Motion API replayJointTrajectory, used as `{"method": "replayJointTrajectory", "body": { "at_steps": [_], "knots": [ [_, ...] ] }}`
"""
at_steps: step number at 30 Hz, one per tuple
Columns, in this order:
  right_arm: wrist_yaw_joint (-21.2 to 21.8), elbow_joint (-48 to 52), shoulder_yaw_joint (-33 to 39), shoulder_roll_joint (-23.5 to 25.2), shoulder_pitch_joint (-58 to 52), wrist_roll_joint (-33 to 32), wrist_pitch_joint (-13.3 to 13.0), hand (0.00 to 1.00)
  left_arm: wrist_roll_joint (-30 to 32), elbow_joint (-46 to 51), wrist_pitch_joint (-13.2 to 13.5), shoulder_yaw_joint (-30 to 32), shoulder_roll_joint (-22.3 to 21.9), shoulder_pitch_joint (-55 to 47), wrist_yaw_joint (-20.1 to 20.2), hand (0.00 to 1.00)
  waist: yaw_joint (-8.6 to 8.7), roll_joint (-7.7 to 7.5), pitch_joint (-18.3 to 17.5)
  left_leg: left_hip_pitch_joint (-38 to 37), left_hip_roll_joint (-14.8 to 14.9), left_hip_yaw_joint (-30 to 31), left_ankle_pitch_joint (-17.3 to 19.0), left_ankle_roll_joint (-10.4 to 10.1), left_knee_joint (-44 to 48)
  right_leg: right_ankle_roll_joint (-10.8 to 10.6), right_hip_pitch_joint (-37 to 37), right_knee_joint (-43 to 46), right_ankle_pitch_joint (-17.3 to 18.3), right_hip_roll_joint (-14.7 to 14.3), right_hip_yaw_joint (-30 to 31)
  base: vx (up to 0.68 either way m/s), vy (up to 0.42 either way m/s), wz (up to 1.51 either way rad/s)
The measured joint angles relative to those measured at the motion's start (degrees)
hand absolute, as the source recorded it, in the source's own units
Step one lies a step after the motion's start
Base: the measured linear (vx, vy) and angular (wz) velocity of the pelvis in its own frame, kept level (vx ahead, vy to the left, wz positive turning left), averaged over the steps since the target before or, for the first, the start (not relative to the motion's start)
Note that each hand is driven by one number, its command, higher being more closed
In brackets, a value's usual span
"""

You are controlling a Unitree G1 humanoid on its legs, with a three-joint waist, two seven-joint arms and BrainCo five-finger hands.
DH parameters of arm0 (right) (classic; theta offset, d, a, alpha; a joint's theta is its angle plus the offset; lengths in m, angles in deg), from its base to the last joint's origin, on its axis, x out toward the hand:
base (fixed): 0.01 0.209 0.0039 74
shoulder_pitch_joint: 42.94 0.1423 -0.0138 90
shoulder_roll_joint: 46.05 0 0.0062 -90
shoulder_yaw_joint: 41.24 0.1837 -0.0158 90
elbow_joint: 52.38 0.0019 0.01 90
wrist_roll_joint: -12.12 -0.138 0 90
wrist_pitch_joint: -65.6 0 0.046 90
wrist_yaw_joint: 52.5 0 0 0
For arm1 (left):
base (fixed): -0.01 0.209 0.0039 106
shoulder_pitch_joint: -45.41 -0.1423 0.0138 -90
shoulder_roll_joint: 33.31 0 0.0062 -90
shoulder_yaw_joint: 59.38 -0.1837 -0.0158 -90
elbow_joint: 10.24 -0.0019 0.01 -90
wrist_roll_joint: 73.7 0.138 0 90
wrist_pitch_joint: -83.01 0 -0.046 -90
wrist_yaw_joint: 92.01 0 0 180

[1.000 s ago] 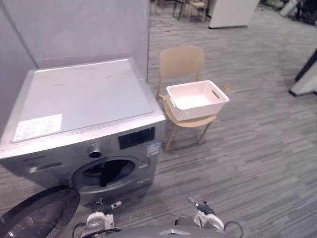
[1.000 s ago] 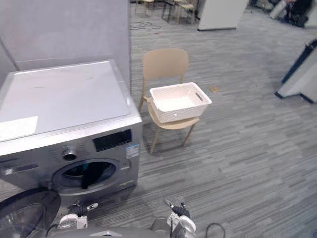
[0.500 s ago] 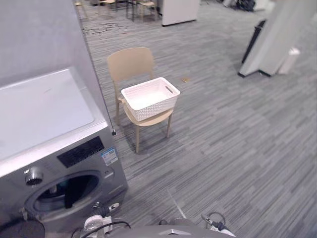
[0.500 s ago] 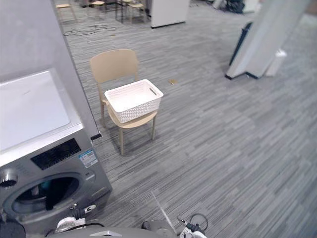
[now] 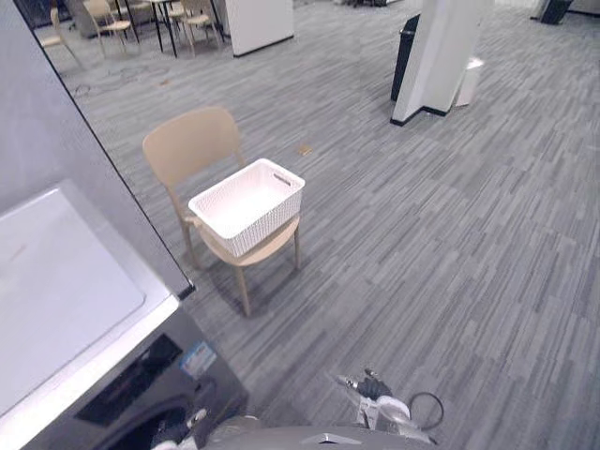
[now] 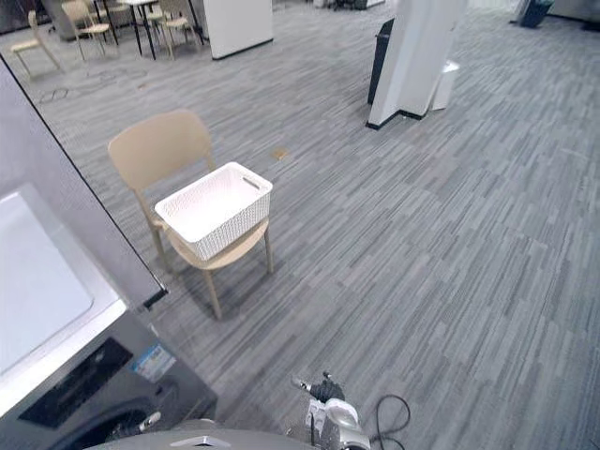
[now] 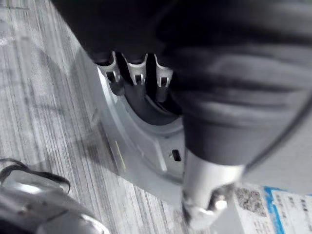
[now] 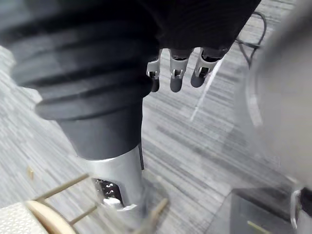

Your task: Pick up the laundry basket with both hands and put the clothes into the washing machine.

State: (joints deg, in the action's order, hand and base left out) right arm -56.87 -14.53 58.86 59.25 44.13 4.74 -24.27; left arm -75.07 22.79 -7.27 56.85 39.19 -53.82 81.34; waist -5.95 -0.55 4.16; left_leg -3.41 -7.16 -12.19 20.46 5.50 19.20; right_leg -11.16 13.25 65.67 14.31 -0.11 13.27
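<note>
White basket on tan chair near washer corner; floor open rightward.

Single items, and a pair of hands
There was one laundry basket, one beige chair under it, one washing machine, one left hand, one right hand.

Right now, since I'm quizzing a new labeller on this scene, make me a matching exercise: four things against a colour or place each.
Things: 1 laundry basket; 2 chair; 3 washing machine; 4 pillar.
Descriptions: A tan; B white, on the chair's seat; C white, tall, far behind; D silver, nearest, on the robot's left.
Pairs: 1-B, 2-A, 3-D, 4-C.
</note>
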Motion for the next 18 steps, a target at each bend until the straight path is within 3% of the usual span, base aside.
{"method": "replayJointTrajectory", "body": {
  "at_steps": [2,4,6,7,8,9,10,11,12,13,14,15,18],
  "knots": [
    [0.16,1.39,2.61,-1.02,-1.72,0.91,-0.03,0.0,-0.84,-0.96,-1.26,-0.03,0.37,-0.48,-1.12,0.0,0.82,0.11,0.01,-2.35,-0.29,4.48,-0.98,-0.31,2.44,-0.11,1.96,10.5,-3.75,0.71,-3.32,0.3,-0.099,0.88],
    [0.12,1.2,6.53,-1.61,-4.29,0.91,0.13,0.0,-0.84,-0.94,-1.51,-0.4,0.8,-0.44,-2.07,0.0,1.67,0.29,-0.13,-4.05,0.04,9.75,-1.1,-0.53,2.04,1.68,4.68,12.22,-2.95,3.86,-6.97,0.39,-0.206,1.44],
    [-0.06,1.21,12.18,-2.01,-5.57,-0.14,0.16,0.0,-0.86,-0.93,-1.76,-1.57,1.86,0.69,-3.14,0.0,1.83,0.51,0.16,-6.03,1.99,15.73,-1.92,-2.65,0.1,5.55,9.24,5.05,-0.93,9.5,-7.72,0.36,-0.262,1.35],
    [-0.1,1.03,12.81,-1.99,-5.96,-0.18,0.17,0.0,-0.98,-0.93,-1.87,-1.58,2.26,0.76,-3.22,0.0,1.99,1.25,0.66,-6.62,2.97,16.98,-1.9,-3.34,-0.36,5.97,9.87,1.84,-0.72,10.53,-7.28,0.3,-0.303,1.11],
    [-0.28,0.45,13.85,-2.1,-6.01,-0.3,0.19,0.0,-1.37,-0.96,-1.86,-1.95,2.96,0.62,-3.01,0.0,2.14,1.27,1.06,-8.17,5.27,18.79,-1.6,-4.8,-0.84,6.05,9.84,-7.14,-0.72,11.34,-5.53,0.26,-0.359,0.86],
    [-0.96,-0.75,13.89,-2.05,-6.16,-1.28,0.24,0.0,-1.4,-0.76,-1.67,-4.22,3.45,0.45,-2.54,0.0,2.48,1.23,1.0,-9.5,6.89,19.42,-1.46,-6.38,-2.22,5.8,7.99,-19.89,-3.4,12.21,-2.88,0.26,-0.393,0.74],
    [-1.21,-0.92,13.81,-1.84,-6.21,-1.32,0.44,0.0,-1.4,-0.34,-1.54,-4.83,3.42,0.44,-2.31,0.0,2.75,0.62,0.76,-10.38,7.42,19.97,-1.22,-7.0,-2.98,5.9,6.76,-25.8,-5.44,12.56,-1.26,0.26,-0.467,0.65],
    [-1.27,-1.69,13.53,-0.43,-6.97,-1.36,1.03,0.0,-2.14,0.35,-1.01,-3.52,3.27,0.62,-3.56,0.0,3.23,-2.19,-0.41,-12.15,7.84,21.84,0.08,-9.22,-4.69,6.09,4.88,-36.31,-15.96,12.94,2.45,0.23,-0.423,0.46],
    [-1.26,-2.55,13.4,-0.13,-7.3,-1.47,1.08,0.0,-2.35,-0.1,-0.86,-1.88,3.52,0.51,-4.03,0.0,3.21,-2.98,-0.75,-12.67,8.35,22.88,0.75,-10.2,-4.69,0.68,4.35,-35.87,-12.03,12.79,3.46,0.28,-0.545,0.36],
    [-1.21,-3.64,12.78,-0.73,-6.96,-1.49,1.46,0.0,-2.29,-0.26,-0.79,-2.12,3.22,-0.57,-2.5,0.0,3.17,-2.89,-1.52,-12.84,10.73,24.32,0.95,-10.56,-3.95,-2.78,3.76,-35.36,-6.39,11.69,1.42,0.24,-0.59,0.26],
    [-1.21,-4.39,12.69,-2.14,-7.18,-1.36,1.58,0.0,-1.96,-0.16,-0.58,-1.48,1.16,-1.1,-1.22,0.0,3.73,-0.8,-1.85,-11.66,14.2,25.02,-0.13,-11.83,-1.93,-0.64,4.26,-33.52,-4.14,9.51,-2.19,0.22,-0.56,0.21],
    [-1.2,-4.99,12.71,-2.43,-6.92,-1.34,1.64,0.0,-1.92,-0.14,-0.42,-1.36,0.93,-1.12,-1.11,0.0,3.6,0.26,-2.28,-11.46,15.2,24.85,-1.24,-11.88,-1.55,0.22,4.54,-32.14,-3.48,8.7,-2.79,0.17,-0.54,0.3],
    [-1.15,-5.31,12.74,-3.18,-6.94,-1.31,2.67,0.0,-1.97,-0.42,-0.37,0.07,-0.52,-1.7,-0.49,0.0,4.62,1.08,-2.34,-8.53,18.61,25.42,-6.09,-12.06,2.84,2.96,3.53,-29.4,0.25,6.49,-6.85,0.12,-0.451,0.45]
  ]
}}
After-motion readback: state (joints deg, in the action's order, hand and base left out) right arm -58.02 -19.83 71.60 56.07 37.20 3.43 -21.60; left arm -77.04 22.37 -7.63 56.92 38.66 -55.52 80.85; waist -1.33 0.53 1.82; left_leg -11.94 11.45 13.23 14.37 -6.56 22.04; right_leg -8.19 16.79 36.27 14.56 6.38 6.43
